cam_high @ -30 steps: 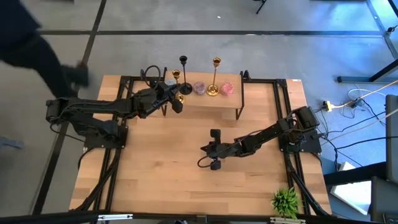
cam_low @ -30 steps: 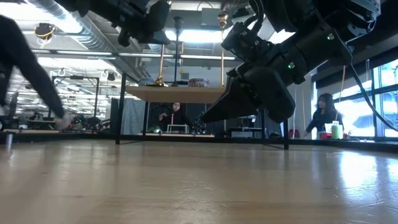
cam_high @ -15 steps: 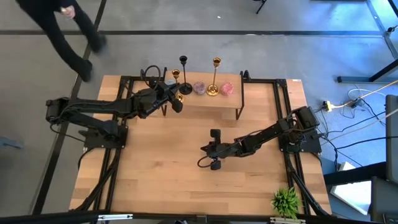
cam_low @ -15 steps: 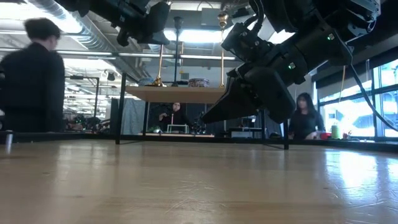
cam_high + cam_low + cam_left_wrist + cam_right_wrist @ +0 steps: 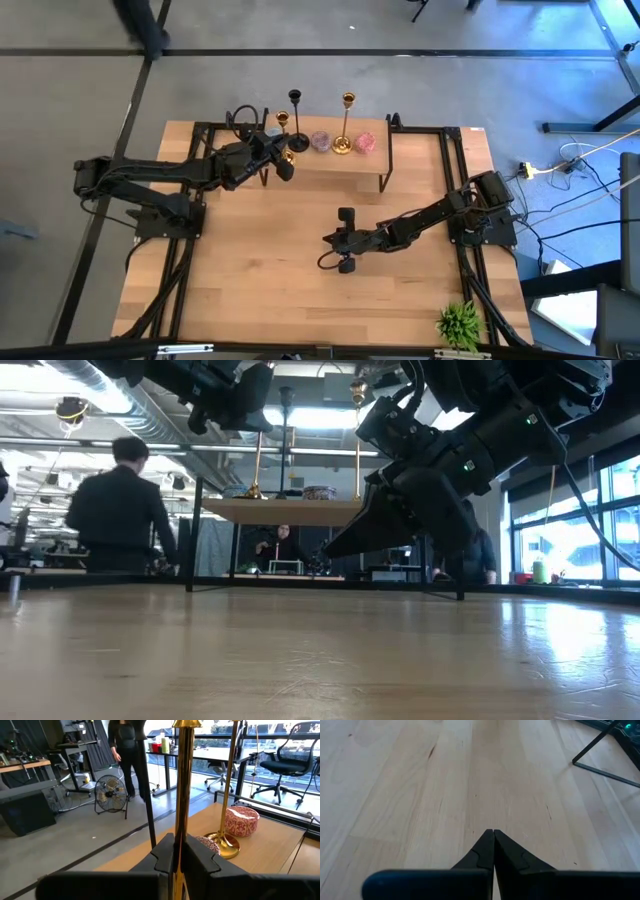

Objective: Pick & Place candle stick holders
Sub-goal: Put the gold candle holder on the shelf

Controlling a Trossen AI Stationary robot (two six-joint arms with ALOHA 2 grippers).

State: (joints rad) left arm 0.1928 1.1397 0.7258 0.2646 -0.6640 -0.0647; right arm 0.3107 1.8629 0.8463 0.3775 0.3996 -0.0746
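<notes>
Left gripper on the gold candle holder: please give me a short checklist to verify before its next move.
1. Left gripper shut on the near gold holder: ok.
2. Stem upright between the fingers: ok.
3. Its base resting on the shelf: cannot tell.
4. Black holder and far gold holder apart from it: ok.
5. Two small round boxes untouched: ok.
6. Right gripper shut, empty, low over the table, away: ok.

- Table (image 5: 420, 780): pale wood planks, smooth, satin sheen.
- Gold candle stick holders (image 5: 227, 795): polished metal, mirror-glossy.
- Black candle stick holder (image 5: 149, 810): dark, probably matt metal; view poor.
- Left hand (image 5: 177, 857) fingers (image 5: 162, 855): matt black plastic.
</notes>
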